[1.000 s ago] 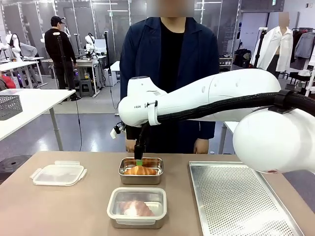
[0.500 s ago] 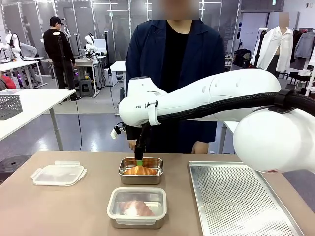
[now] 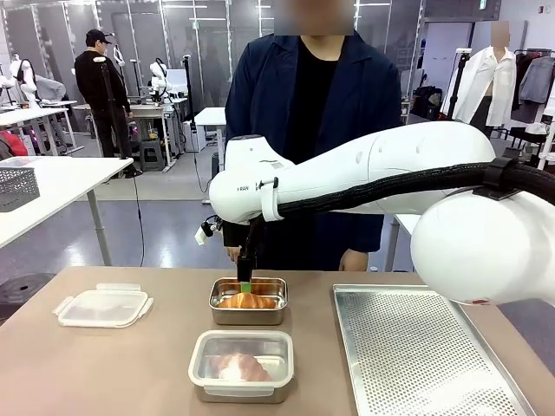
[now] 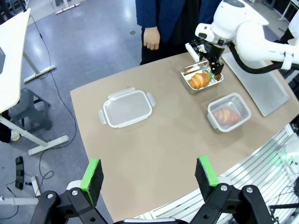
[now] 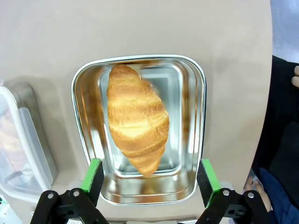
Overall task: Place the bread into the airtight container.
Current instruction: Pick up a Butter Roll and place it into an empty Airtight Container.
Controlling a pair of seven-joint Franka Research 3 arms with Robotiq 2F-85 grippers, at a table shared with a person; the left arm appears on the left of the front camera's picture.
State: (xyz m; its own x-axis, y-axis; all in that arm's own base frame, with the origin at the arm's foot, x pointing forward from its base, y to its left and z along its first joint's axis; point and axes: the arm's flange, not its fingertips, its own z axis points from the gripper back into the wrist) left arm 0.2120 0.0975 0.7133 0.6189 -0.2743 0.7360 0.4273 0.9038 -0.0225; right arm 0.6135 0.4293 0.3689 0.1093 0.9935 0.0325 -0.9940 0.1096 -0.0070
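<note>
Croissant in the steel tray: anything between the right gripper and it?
Nothing visible. The right gripper hangs open straight above the croissant, which lies bare in the uncovered steel tray, with one green pad off each side of it.

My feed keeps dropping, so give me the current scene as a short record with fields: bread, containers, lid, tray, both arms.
croissant: lying in the steel container
steel container: open, far middle of table
clear container: lid on, bread inside, nearer the robot
loose lid: flat on table, robot's left
perforated tray: robot's right
right gripper: open, above the croissant, not touching
left gripper: open, high above the table edge
</note>
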